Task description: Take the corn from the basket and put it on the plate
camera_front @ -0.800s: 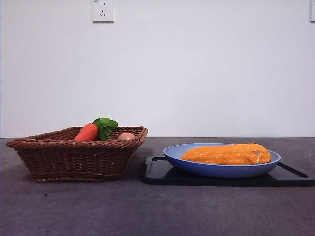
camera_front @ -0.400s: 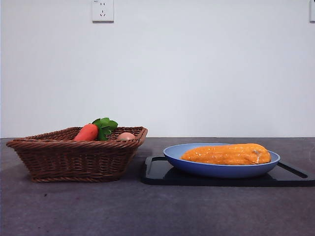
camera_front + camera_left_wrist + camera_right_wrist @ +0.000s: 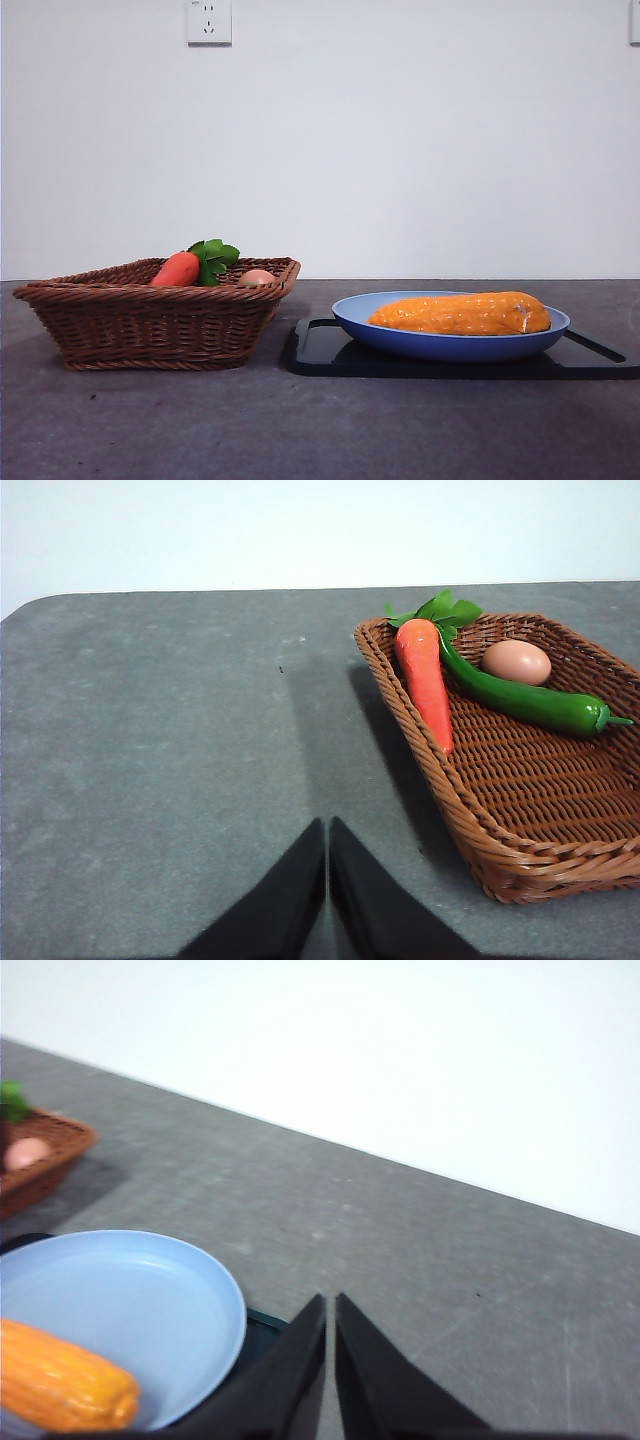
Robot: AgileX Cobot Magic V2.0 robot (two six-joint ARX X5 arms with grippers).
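The orange-yellow corn lies lengthwise in the light-blue plate, which rests on a black tray. Its end also shows in the right wrist view as corn on the plate. The brown wicker basket stands to the left of the tray. My right gripper is shut and holds nothing, raised beside the plate. Off to the side of the basket, my left gripper is shut over bare table. Neither gripper appears in the front view.
In the basket lie a red-orange carrot with green leaves, a long green pepper and an egg. The black tray sits under the plate. A white wall with a socket stands behind the grey table.
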